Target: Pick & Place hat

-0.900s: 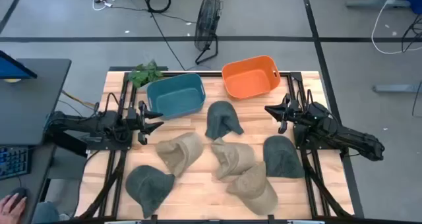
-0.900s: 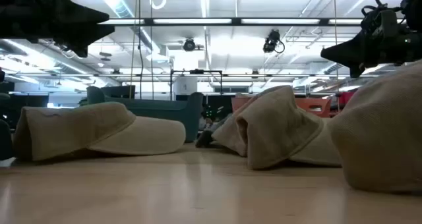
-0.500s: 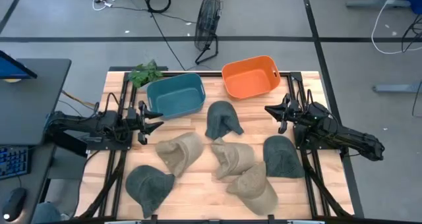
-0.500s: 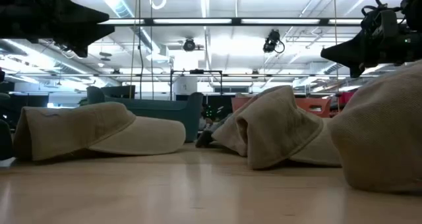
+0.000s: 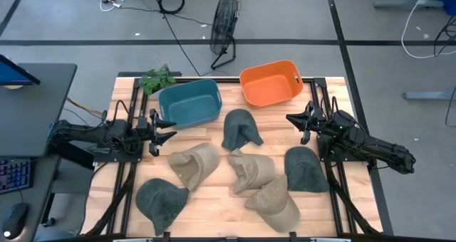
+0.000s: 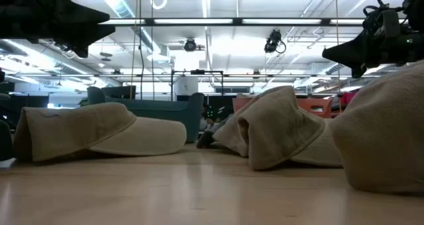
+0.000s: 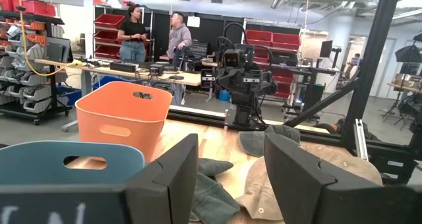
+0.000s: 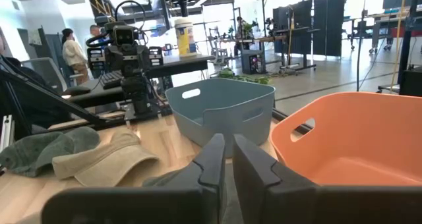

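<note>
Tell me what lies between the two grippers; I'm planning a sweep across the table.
In the high view, the teal bin's near edge and a dark green hat lie between the left gripper and right gripper.

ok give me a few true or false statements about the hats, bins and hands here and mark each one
1. Both bins hold hats. False: the teal bin and the orange bin show no hats inside.
2. The left hand is open and holds nothing. True.
3. The right hand grips a green hat. False: it is shut on nothing, above the table.
4. Three tan hats lie on the table. True.
5. The teal bin sits right of the orange bin. False: it sits left.
</note>
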Tool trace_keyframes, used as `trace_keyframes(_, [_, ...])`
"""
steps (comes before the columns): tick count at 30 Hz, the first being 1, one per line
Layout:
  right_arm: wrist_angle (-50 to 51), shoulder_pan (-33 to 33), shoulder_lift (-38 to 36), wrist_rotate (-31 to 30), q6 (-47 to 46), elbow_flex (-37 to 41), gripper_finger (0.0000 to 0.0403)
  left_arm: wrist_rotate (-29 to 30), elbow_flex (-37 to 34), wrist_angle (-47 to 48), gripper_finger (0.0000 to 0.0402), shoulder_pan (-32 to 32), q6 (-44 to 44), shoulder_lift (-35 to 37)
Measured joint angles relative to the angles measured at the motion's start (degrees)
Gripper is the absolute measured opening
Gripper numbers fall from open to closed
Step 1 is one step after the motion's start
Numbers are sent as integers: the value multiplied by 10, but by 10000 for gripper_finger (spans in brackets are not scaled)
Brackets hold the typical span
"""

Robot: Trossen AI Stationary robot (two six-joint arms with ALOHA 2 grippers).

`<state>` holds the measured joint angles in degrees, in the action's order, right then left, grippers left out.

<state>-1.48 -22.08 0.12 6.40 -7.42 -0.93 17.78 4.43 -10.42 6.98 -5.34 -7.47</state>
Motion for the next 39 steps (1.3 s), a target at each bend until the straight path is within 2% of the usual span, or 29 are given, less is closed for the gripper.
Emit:
trace_keyframes(7, [0, 0, 0, 0, -27, 0, 36, 0, 0, -5, 177, 0, -8, 0])
trace_keyframes(12, [0, 0, 0, 0, -177, 0, 36, 2, 0, -14, 177, 0, -65, 0])
trace_keyframes(16, [-1, 0, 0, -3, -278, 0, 36, 4, 0, -60, 177, 0, -94, 0])
trace_keyframes(19, [-14, 0, 0, -43, -327, 0, 36, 4, 0, -119, 177, 0, -101, 0])
trace_keyframes(22, [-78, 0, 0, -76, -367, 0, 36, 4, 10, -146, 177, 0, -119, -5])
trace_keyframes(27, [-252, 0, 5, -35, -324, -11, 36, -1, 85, -92, 177, 0, -107, -59])
trace_keyframes(31, [-218, 2, 23, -13, -300, -89, 36, -2, 179, -34, 177, 0, -79, -136])
trace_keyframes(35, [-92, 2, 84, 40, -246, -212, 36, 0, 275, -5, 177, 0, -60, -211])
trace_keyframes(39, [39, 2, 181, 94, -182, -345, 38, 0, 366, 82, 177, 0, -60, -271])
